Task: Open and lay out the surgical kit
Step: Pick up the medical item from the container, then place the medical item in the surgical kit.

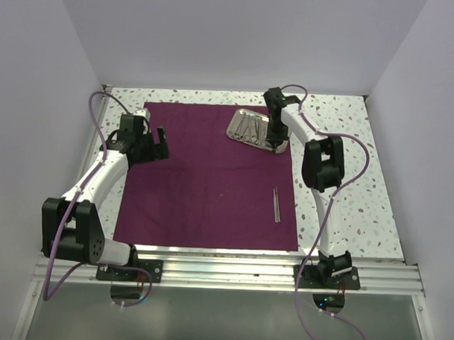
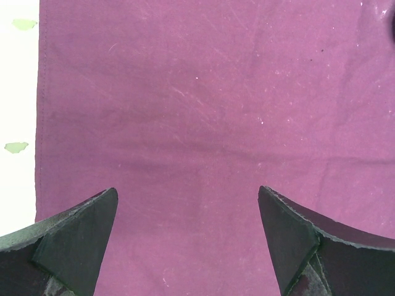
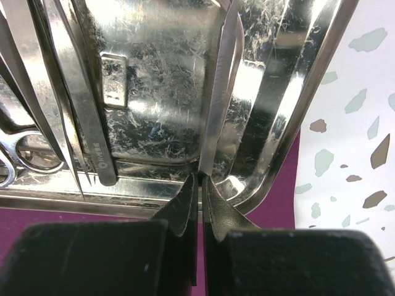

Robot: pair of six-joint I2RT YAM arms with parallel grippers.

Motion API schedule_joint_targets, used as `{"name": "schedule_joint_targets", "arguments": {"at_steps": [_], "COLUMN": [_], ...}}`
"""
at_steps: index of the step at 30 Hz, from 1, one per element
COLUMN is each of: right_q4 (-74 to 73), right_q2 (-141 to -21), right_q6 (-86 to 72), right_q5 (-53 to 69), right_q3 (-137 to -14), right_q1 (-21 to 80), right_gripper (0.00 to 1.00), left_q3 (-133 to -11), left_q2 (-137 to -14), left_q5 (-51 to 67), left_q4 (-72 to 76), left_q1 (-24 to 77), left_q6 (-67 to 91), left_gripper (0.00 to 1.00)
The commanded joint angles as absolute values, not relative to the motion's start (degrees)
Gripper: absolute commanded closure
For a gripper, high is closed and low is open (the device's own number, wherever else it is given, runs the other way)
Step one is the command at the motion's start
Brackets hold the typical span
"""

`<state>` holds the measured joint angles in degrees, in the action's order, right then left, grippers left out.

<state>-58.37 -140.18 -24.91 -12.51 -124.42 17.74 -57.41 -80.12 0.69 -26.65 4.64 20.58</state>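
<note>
Well, the speckled table [image 1: 345, 196] holds the purple cloth [image 1: 204, 177], spread flat. The shiny tray [image 3: 321, 74] sits at the cloth's 1 o'clock corner. The left gripper [image 2: 188, 209] hangs wide open over 10 o'clock. The right gripper [image 3: 200, 185] pinches what looks like thin tweezers [image 3: 216, 92] in the tray. Some loose tweezers [image 1: 276, 203] lie at 4 o'clock.

Maroon cloth [image 1: 197, 176] lies flat, bearing tray [image 1: 238, 120] and tweezers [image 1: 276, 203].

The right gripper [image 3: 200, 185] is pinched tight on the end of the thin silver tweezers [image 3: 216, 105] inside the shiny tray [image 3: 315, 105]. To the left lie more tweezers [image 3: 80, 111], beside what may be a scissors ring [image 3: 37, 154]. The purple cloth [image 3: 74, 219] lies under the tray.
</note>
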Motion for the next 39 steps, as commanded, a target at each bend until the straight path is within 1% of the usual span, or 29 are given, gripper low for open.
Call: {"name": "schedule_joint_targets", "arguments": {"at_steps": [1, 7, 10, 17, 24, 26, 27, 29, 30, 31, 33, 34, 39], "right_q4": [-61.0, -62.8, -62.0, -57.8, -59.3, -59.9, -59.4, -57.8, -56.2, -55.6, -53.8, -53.4, -49.4], "right_q2": [-141.2, -134.5, -130.4, -123.6, -120.0, -118.0, -115.2, -111.1, -106.6, -104.4, -99.7, -95.8, -87.1], "right_q6": [-25.8, -26.3, -26.5, -26.7, -27.0, -26.8, -26.4, -25.5, -24.9, -24.9, -24.7, -24.9, -24.4], "right_q5": [-11.9, -12.7, -13.4, -13.7, -11.4, -10.0, -9.1, -5.9, -5.1, -4.7, -2.6, -1.9, 5.6], "right_q3": [-122.1, -124.9, -122.6, -112.5, -111.4, -109.1, -107.3, -99.5, -96.4, -90.3, -84.2, -78.8, -64.7], "right_q1": [17.5, 17.5, 17.5, 17.5, 17.6, 17.9, 18.1, 19.2, 19.6, 20.6, 21.6, 22.8, 25.0], "right_gripper": [1.0, 1.0, 1.0, 1.0, 1.0, 1.0, 1.0, 1.0, 1.0, 1.0, 1.0, 1.0, 1.0], "left_q3": [-57.1, -56.0, -55.3, -53.8, -53.3, -53.0, -52.7, -52.5, -52.6, -52.6, -52.8, -53.0, -54.1], "left_q2": [-78.0, -77.3, -76.8, -76.2, -75.3, -75.3, -75.3, -75.5, -75.7, -75.9, -76.8, -77.1, -79.9], "left_q5": [1.5, 1.8, 2.2, 3.1, 3.7, 3.7, 3.8, 3.8, 3.8, 3.9, 4.0, 4.1, 3.6], "left_q4": [-25.5, -24.3, -23.7, -22.7, -22.2, -21.9, -21.7, -20.9, -20.7, -20.3, -19.5, -19.2, -17.1], "left_q1": [4.8, 4.8, 4.8, 4.8, 4.8, 4.8, 4.8, 4.8, 4.8, 4.8, 4.8, 4.8, 4.8], "left_q6": [20.9, 21.0, 21.1, 20.8, 20.8, 20.8, 20.7, 20.6, 20.6, 20.6, 20.5, 20.4, 20.4], "left_gripper": [0.0, 0.0, 0.0, 0.0, 0.0, 0.0, 0.0, 0.0, 0.0, 0.0, 0.0, 0.0, 0.0]}}
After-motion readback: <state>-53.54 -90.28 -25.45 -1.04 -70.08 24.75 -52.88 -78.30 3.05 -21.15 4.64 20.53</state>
